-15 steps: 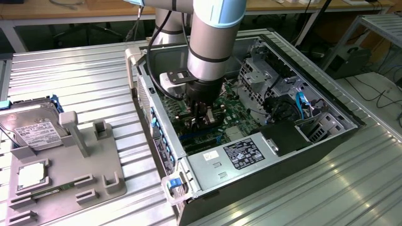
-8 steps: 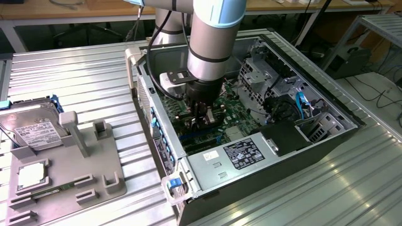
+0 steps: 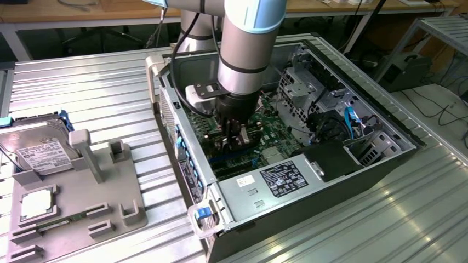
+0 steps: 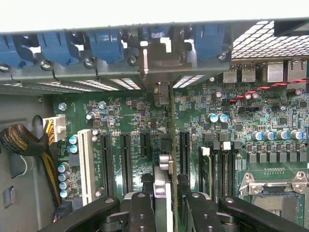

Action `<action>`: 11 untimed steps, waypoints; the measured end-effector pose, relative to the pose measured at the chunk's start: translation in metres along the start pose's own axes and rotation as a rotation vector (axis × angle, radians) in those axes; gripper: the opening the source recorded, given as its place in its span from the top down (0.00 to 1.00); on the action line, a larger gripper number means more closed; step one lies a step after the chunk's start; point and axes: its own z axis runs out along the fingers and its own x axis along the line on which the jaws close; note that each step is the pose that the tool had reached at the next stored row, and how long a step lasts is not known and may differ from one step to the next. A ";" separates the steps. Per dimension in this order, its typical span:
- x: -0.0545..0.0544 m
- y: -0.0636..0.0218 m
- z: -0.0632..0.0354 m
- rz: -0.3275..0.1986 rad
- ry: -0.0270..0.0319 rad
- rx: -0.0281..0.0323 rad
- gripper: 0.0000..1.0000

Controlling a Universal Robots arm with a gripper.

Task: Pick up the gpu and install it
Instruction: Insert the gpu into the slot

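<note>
The gpu (image 4: 164,188) shows edge-on in the wrist view as a thin upright card between my two black fingers (image 4: 141,212). Its silver end bracket (image 4: 158,63) reaches up to the case's rear slot openings. My gripper (image 4: 171,215) is shut on the card. The card stands over the black expansion slots (image 4: 184,154) of the green motherboard (image 4: 125,116); I cannot tell whether its edge sits in a slot. In the exterior view my gripper (image 3: 235,138) hangs straight down inside the open computer case (image 3: 380,164), close above the motherboard (image 3: 274,137), with the dark card (image 3: 238,147) between its fingers.
Blue slot latches (image 4: 104,46) line the case's rear wall. A white slot (image 4: 86,159), a cable bundle (image 4: 21,140) and the processor socket (image 4: 275,193) flank the card. Power supply (image 3: 281,179) and drive cage (image 3: 321,93) crowd the case. Outside, a grey fixture (image 3: 87,203) holds a hard drive (image 3: 36,150) and a chip (image 3: 36,204).
</note>
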 end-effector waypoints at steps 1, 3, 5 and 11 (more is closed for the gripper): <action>0.000 0.0001 0.0000 0.000 0.0002 -0.0002 0.70; 0.000 0.0002 -0.0001 0.000 0.0006 -0.0007 0.70; 0.000 0.0003 -0.0001 0.000 0.0007 -0.0008 0.70; 0.000 0.0011 0.0009 0.000 0.0008 -0.0009 0.70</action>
